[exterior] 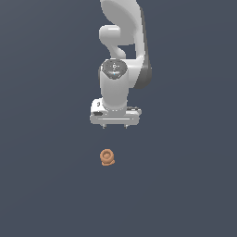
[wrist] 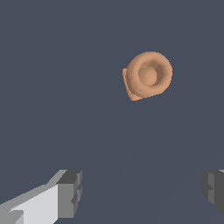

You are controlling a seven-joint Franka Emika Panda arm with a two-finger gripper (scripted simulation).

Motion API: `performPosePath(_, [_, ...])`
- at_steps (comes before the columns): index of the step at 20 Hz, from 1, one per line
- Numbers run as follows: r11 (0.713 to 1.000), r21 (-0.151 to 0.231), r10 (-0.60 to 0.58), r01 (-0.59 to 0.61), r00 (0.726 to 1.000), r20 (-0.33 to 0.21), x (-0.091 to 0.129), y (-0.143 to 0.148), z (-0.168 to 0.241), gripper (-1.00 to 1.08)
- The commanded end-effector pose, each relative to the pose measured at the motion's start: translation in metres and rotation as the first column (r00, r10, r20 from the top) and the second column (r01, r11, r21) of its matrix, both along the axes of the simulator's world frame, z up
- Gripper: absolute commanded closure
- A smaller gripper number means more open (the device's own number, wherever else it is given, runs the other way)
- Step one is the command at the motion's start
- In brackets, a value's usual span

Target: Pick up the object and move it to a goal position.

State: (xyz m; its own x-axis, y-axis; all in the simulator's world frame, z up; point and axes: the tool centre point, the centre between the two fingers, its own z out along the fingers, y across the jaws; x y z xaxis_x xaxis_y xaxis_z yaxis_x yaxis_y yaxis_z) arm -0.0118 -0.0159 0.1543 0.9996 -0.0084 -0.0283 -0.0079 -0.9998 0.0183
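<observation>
The object [exterior: 107, 158] is a tiny orange-brown lump with a ring-shaped coil on top, lying on the dark grey floor. In the wrist view the object [wrist: 147, 76] shows its ring face-on, well away from the fingers. My gripper [exterior: 115, 126] hangs above and behind it on the white arm, pointing down, only short fingertips showing under the hand. The wrist view shows the gripper [wrist: 142, 192] open, one grey finger pad [wrist: 70, 193] and the other pad [wrist: 214, 190] set wide apart with nothing between them.
Nothing but the flat dark grey floor [exterior: 46, 185] surrounds the object. The white arm [exterior: 122, 41] rises at the back of the exterior view.
</observation>
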Motion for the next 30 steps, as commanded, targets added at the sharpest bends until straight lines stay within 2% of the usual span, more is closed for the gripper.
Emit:
performPosePath(1, [1.0, 0.0, 0.0, 0.0, 1.0, 0.0, 0.0, 0.0, 0.0, -0.92])
performPosePath(9, [0.999, -0.02, 0.03, -0.03, 1.0, -0.007, -0.002, -0.004, 0.005, -0.92])
performPosePath(17, [0.999, -0.019, 0.041, -0.041, 0.999, -0.006, 0.003, -0.005, 0.002, -0.92])
performPosePath(23, [0.996, -0.015, 0.084, -0.084, 0.996, -0.003, 0.02, -0.01, -0.006, -0.92])
performPosePath(30, [0.986, -0.004, 0.168, -0.168, 0.986, 0.007, 0.054, -0.02, -0.027, -0.92])
